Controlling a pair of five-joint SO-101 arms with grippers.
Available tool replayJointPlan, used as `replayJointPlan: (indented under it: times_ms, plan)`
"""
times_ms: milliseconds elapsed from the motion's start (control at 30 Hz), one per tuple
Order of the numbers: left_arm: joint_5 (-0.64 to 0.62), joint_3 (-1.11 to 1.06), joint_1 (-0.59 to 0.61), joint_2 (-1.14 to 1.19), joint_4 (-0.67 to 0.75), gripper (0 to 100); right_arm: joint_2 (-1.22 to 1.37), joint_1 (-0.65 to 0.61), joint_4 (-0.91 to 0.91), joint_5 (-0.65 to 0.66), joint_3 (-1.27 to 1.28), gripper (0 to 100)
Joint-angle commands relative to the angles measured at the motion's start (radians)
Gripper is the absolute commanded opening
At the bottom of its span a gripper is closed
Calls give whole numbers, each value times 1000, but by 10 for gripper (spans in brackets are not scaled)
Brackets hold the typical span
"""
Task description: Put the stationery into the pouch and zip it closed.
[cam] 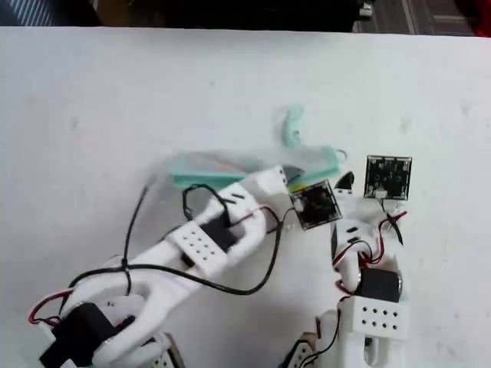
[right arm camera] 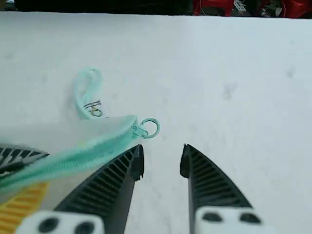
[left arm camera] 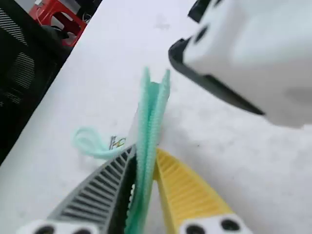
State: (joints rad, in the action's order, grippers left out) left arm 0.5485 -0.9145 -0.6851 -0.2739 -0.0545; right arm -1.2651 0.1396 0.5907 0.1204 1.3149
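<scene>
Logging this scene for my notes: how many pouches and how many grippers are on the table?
pouch: 1
grippers: 2 (left gripper, right gripper)
Total: 3

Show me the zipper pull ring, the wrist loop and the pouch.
zipper pull ring point(right arm camera: 145, 130), right wrist view, rim beside slider
wrist loop point(cam: 293, 129), high view, middle of strap
pouch point(left arm camera: 150, 122), left wrist view, zipper edge
</scene>
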Motion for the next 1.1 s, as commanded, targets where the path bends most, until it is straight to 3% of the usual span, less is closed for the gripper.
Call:
replayJointPlan:
  times_ms: [0,100,233,467,667,733,800,933,1067]
  plan:
    - [-239,11,-39,-7,-31,186,30,35,-19,-9,-41,115]
    - [-423,98,-44,-8,-287,234,36,41,-16,-3,-41,115]
    - [-503,276,-39,-8,-644,277,42,36,-15,-2,-41,115]
    - [-480,483,5,-45,-991,293,42,41,1,0,-41,115]
    - [-362,575,-28,-297,-1287,295,42,36,5,0,-41,115]
    - [-339,586,-39,-437,-1323,295,42,38,5,0,-41,115]
    - [-295,585,25,-565,-1318,290,42,41,7,2,-43,115]
    - [-236,512,354,-705,-1255,221,45,38,59,31,-80,115]
    - [-233,270,661,-657,-999,13,68,35,91,54,-110,69]
